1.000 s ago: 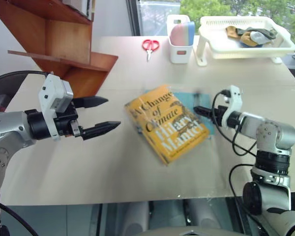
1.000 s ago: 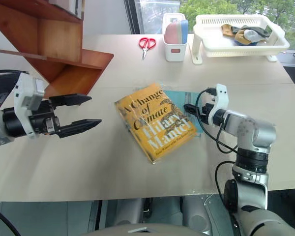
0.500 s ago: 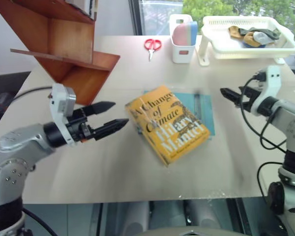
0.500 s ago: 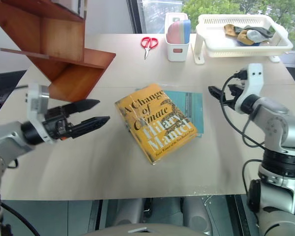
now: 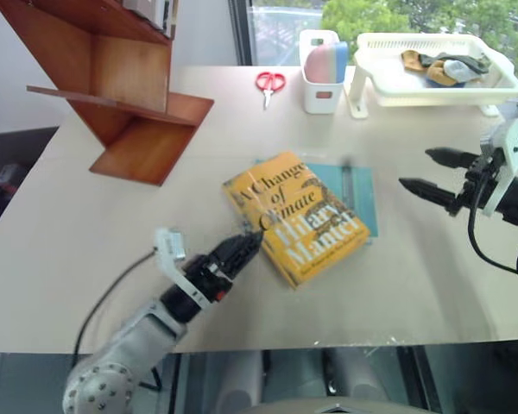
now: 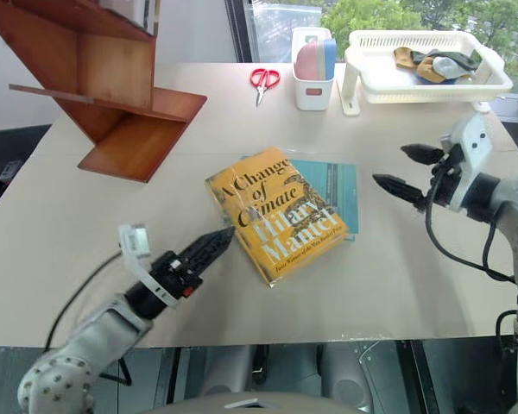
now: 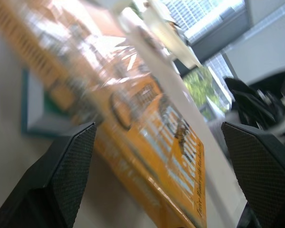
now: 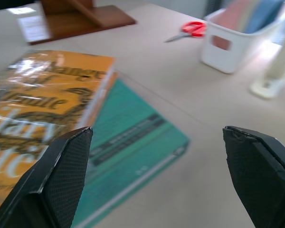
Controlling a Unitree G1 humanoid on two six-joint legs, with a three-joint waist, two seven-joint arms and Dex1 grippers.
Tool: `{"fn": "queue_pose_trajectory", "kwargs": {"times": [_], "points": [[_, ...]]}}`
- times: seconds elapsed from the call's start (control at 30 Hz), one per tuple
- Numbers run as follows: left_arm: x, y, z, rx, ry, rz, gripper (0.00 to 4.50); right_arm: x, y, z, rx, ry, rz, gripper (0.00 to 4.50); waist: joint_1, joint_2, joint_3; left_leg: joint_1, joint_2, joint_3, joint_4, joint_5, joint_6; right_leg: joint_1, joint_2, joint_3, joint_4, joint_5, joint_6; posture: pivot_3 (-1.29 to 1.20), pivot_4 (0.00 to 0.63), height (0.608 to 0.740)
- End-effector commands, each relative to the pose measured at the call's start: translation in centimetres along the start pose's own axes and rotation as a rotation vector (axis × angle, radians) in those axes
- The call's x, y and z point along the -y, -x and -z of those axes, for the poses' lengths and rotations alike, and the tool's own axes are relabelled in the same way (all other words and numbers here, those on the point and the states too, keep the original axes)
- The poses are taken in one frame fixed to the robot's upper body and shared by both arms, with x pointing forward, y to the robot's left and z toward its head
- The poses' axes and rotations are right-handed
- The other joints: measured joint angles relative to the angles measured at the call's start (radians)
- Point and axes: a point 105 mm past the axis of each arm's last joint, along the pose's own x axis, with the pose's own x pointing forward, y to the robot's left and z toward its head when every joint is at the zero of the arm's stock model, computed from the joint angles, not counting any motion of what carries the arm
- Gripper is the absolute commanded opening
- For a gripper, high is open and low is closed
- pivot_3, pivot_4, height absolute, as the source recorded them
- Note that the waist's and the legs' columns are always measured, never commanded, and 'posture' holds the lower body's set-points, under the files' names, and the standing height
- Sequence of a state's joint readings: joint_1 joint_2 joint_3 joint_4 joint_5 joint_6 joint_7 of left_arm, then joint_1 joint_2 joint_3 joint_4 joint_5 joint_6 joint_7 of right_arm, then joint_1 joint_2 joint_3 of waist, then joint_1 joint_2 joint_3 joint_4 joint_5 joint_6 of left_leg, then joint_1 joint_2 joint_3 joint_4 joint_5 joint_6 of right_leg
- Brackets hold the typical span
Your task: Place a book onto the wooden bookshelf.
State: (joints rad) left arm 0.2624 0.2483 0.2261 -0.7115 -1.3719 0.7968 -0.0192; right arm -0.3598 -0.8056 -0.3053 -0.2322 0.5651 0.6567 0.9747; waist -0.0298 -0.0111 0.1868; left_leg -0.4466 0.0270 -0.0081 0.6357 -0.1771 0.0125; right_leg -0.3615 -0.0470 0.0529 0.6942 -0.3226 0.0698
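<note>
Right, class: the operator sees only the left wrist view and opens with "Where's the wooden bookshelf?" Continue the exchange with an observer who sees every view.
Observer: The wooden bookshelf stands at the table's far left corner, apart from the book.
Operator: Is the right gripper carrying anything?
Observer: No. The right gripper is open and empty, off to the right of the thin teal book.
Operator: What else is on the table?
Observer: Red scissors lie near the far edge.
</note>
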Motion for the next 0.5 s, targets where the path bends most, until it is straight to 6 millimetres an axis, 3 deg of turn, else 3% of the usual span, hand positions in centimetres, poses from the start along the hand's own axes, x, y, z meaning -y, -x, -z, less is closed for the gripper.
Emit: {"fn": "queue_pose_trajectory", "kwargs": {"times": [0.03, 0.23, 0.5], "points": [[1.5, -0.6, 0.4, 0.027, 0.099, 0.018, 4.43, -0.8, 1.2, -2.0, 0.045, 0.095, -0.042, 4.50, 0.009, 0.000, 0.000, 0.000, 0.000, 0.000, 0.000, 0.000, 0.000, 0.000, 0.000, 0.000, 0.000, 0.000, 0.000, 0.00, 0.150, 0.740], [1.3, -2.6, 0.3, 0.073, 0.308, 0.021, 4.43, -1.3, 1.5, -2.0, 0.032, 0.105, -0.058, 4.50, 0.019, 0.000, 0.000, 0.000, -0.001, 0.000, 0.001, 0.000, 0.000, 0.000, 0.000, 0.000, 0.000, 0.000, 0.000, 0.00, 0.150, 0.740], [1.0, -4.2, 1.2, 0.028, 0.439, 0.025, 4.43, -1.1, 2.4, -2.7, 0.012, 0.128, -0.026, 4.50, 0.020, 0.000, 0.000, -0.001, -0.004, -0.001, 0.001, 0.000, 0.000, 0.000, 0.000, -0.001, -0.001, 0.000, 0.000, 0.00, 0.150, 0.740]]}}
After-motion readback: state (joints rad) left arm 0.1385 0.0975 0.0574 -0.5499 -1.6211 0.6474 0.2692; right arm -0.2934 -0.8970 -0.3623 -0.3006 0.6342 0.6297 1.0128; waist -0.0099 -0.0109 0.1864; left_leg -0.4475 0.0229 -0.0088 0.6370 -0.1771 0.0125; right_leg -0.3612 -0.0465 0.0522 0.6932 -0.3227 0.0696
